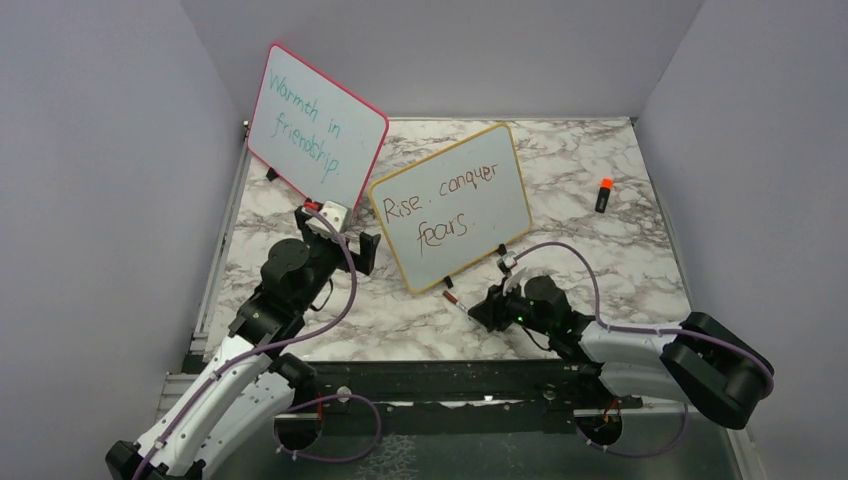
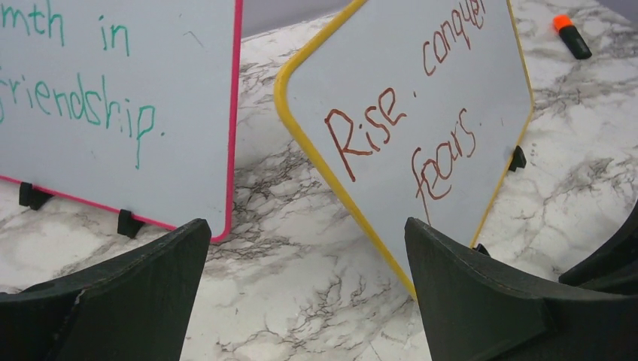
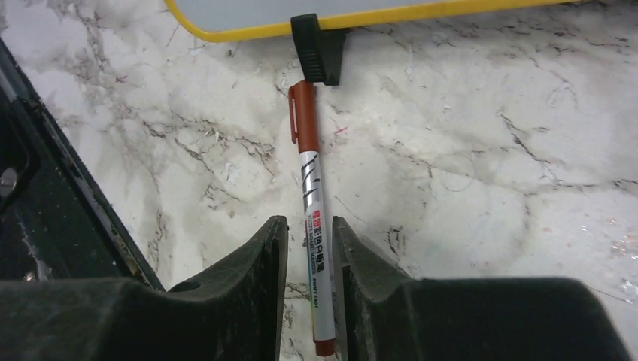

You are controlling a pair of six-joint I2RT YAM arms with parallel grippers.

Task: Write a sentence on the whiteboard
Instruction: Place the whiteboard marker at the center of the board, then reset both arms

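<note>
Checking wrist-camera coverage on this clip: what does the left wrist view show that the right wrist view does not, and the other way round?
Left wrist only: the pink board, the sentence "Rise. conquer fears", an orange-capped pen and the open left pincer.
Right wrist only: the capped brown marker lying between the right pincer fingers, cap toward a black foot; whether it is gripped is unclear.
Both: the yellow board and the marble table.

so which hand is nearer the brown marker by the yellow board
Right. The right hand has a finger either side of the marker, which lies at a foot of the whiteboard. The left hand, open, is over by the whiteboard's left corner, away from the marker.
</note>
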